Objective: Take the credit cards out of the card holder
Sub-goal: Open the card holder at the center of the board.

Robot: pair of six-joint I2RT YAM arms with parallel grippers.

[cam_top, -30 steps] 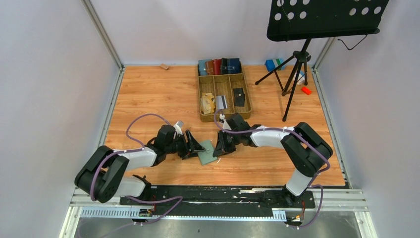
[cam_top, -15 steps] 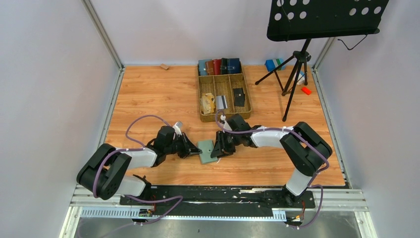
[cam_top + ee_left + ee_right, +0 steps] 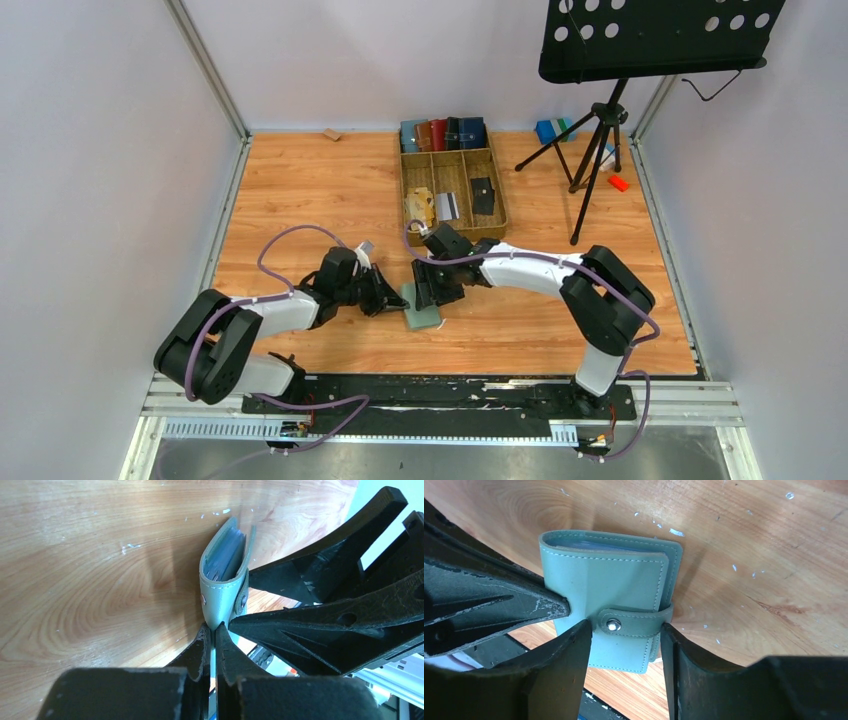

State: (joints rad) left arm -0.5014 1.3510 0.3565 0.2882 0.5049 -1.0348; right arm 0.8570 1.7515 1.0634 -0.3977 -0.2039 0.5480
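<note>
**Holder still snapped shut, cards all inside**

The task looks barely begun. The holder (image 3: 609,580) is folded closed, and its strap (image 3: 634,626) is wrapped round the free edge and snapped down. The cards (image 3: 226,557) show only as blue-grey edges packed between the two covers, and none sticks out. What is left, by my reading, is nearly everything: pop the snap, swing the covers apart and draw the cards out. A grey card (image 3: 447,205) lies in the tray (image 3: 502,205), but I cannot tell whether it came from this holder.

The holder sits on the worktop (image 3: 300,190) between the two arms, well apart from the tray and nearer the arms' side. I cannot tell whether it lies fully flat or is tipped up a little.

The left jaws are closed, pinching the holder at its folded spine, with a thin pale-green edge showing between them in the left wrist view. The right jaws stand open and grip nothing. Their tips are poised over the strapped face, one on each side of the snap.

The spine faces the left arm, and the strapped free edge faces the right arm. The end where the card edges show seems to point to the far side, toward the tray. The long axis runs roughly far to near, a little skewed. The strapped cover faces up toward the right wrist camera.
</note>
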